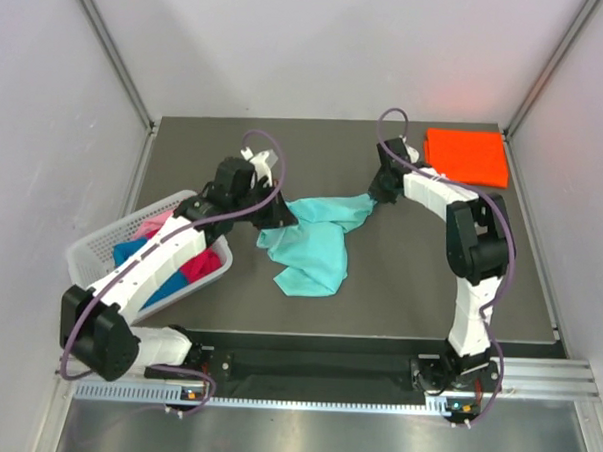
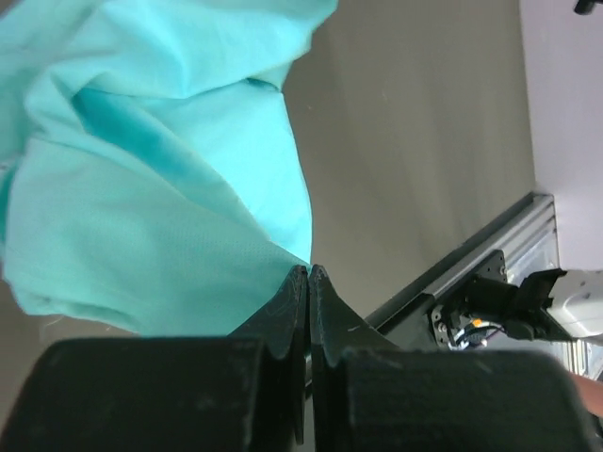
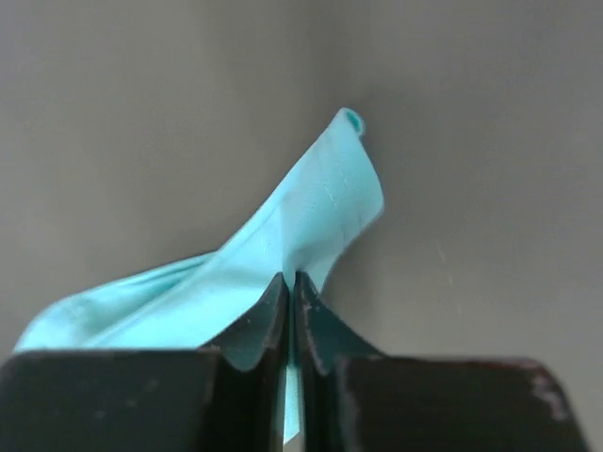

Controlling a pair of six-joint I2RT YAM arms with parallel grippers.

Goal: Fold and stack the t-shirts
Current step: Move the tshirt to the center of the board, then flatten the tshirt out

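A teal t-shirt (image 1: 316,242) lies crumpled on the dark table, held only by my right gripper. My left gripper (image 1: 280,217) is shut and empty in the air above the shirt's left part. In the left wrist view the fingertips (image 2: 308,271) meet in front of the edge of the teal cloth (image 2: 160,169). My right gripper (image 1: 381,196) is shut on the shirt's right end. In the right wrist view the gripper (image 3: 290,276) has the jaws pinching a raised fold of teal cloth (image 3: 320,202), with cloth showing between them. A folded orange t-shirt (image 1: 468,156) lies flat at the far right corner.
A white lattice basket (image 1: 80,246) stands at the left edge under my left arm, holding magenta-red (image 1: 202,267), blue (image 1: 130,251) and pink (image 1: 156,223) shirts. Grey walls close in the table on three sides. A metal rail (image 1: 535,371) runs along the near edge.
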